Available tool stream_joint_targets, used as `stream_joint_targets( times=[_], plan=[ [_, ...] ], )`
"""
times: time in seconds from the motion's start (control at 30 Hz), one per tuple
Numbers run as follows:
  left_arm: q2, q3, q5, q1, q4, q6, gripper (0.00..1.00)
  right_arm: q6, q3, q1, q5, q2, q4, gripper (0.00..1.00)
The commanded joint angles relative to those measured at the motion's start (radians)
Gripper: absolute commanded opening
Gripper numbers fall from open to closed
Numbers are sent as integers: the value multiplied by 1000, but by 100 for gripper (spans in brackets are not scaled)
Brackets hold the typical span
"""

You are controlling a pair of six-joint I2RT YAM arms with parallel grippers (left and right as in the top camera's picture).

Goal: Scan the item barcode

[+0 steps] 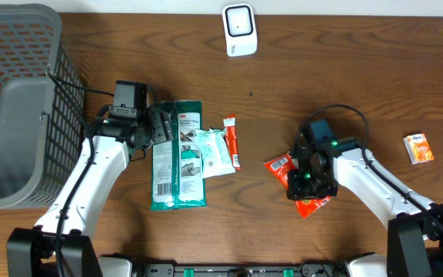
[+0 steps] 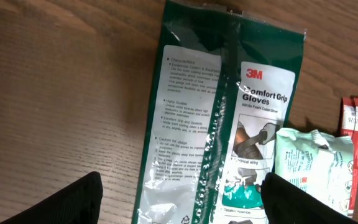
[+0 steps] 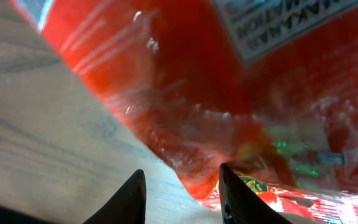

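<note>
Red plastic packet [image 3: 185, 93] is lying between parted fingers of the right gripper [image 3: 180, 186], probably awaiting clamping; left gripper [image 2: 182, 196] is hanging released.

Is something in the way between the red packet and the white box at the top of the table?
No, nothing visible is. Only bare table lies between the red packet and the white box. The thin orange sachet lies off to one side of that path.

A brown wooden table [image 1: 283, 85] with clear grain fills the view (a pale strip [image 1: 360, 6] runs along its far edge), evenly lit
</note>
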Motion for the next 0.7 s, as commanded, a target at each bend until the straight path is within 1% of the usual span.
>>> stream_joint_targets(
  times=[0.0,0.13,0.27,0.33,0.47,0.5,0.57,0.63,0.67],
  plan=[
    [6,-8,6,3,0,-1,82,67,-34,-2,-21,-9,45,34],
    [6,-8,6,3,0,-1,82,74,-37,19,-42,-9,126,34],
    [6,-8,6,3,0,-1,82,89,-37,23,-58,-9,165,35],
    [6,-8,6,3,0,-1,82,77,-29,23,-130,-10,171,35],
    [6,-8,31,3,-5,-1,82,-18,35,6,-318,-26,153,38],
    [6,-8,59,3,-4,-1,78,-39,60,-3,-356,-36,136,38],
    [5,-4,135,3,0,0,55,-73,117,-36,-356,-57,74,40],
    [1,6,206,3,0,3,15,-101,157,-78,-312,-73,31,40],
    [-3,11,249,1,0,4,7,-101,168,-108,-279,-81,22,40]
  ],
)
